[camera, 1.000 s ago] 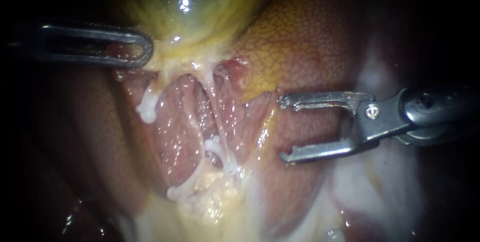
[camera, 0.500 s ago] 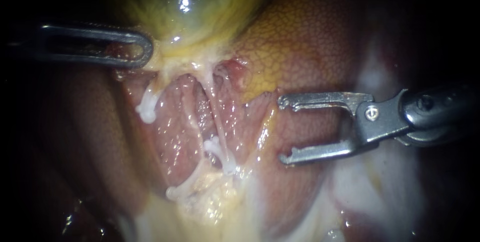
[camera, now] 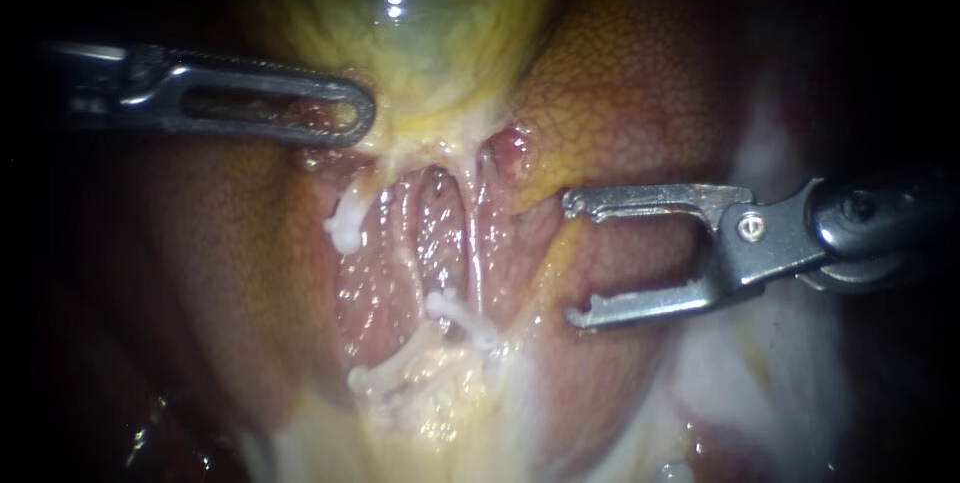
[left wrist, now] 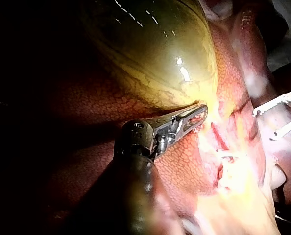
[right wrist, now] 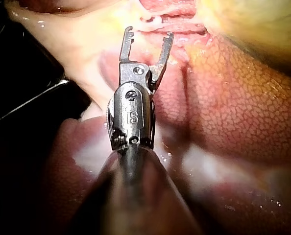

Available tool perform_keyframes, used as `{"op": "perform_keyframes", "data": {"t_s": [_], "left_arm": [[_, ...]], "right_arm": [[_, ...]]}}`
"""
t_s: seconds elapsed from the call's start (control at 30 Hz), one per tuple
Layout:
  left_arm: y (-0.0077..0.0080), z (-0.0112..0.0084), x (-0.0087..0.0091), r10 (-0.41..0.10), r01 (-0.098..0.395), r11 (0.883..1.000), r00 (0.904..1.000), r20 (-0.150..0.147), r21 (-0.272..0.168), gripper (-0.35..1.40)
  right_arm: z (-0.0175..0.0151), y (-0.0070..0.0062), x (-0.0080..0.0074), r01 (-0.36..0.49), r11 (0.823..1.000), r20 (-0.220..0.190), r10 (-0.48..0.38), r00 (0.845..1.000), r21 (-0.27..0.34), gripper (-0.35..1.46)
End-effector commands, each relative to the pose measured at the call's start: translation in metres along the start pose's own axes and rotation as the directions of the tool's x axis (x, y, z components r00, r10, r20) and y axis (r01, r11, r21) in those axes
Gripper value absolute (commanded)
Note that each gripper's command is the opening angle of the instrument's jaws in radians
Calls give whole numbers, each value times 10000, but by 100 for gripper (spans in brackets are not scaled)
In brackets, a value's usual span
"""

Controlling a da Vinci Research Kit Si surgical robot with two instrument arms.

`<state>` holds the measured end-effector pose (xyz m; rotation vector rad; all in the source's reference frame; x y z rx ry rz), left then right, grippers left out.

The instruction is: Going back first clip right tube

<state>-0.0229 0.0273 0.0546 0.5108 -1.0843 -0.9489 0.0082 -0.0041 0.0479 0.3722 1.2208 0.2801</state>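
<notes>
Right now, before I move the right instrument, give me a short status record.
Left instrument: jaws shut on the gallbladder at its lower edge
Right instrument: jaws open, empty, apart from the clips
Clips: three white ones, between the two instruments
Liver: exposed beside the gallbladder

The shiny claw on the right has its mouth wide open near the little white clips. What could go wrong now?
The silver right instrument has open jaws close to the small white clip on the thin pale right tube; a careless sweep might knock it loose.
Their hooked tips hang close to the mottled brown liver and could scratch it.
The slim silver left instrument is shut on the yellow-green gallbladder at its lower edge; pulling too hard might tear it.
</notes>
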Motion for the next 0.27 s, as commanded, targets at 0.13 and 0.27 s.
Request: {"op": "perform_keyframes", "data": {"t_s": [0.13, 0.27], "left_arm": [[-1, 0, 0, -9, 9, 10000, 10000, -6, 4, -35], [-1, 0, 1, -9, 9, 10000, 10000, -6, 3, -35]], "right_arm": [[0, 0, 0, -1, 10000, -1, 1, 10000, 0, 50], [1, -1, 0, -2, 10000, -1, 2, 10000, -3, 50]]}}
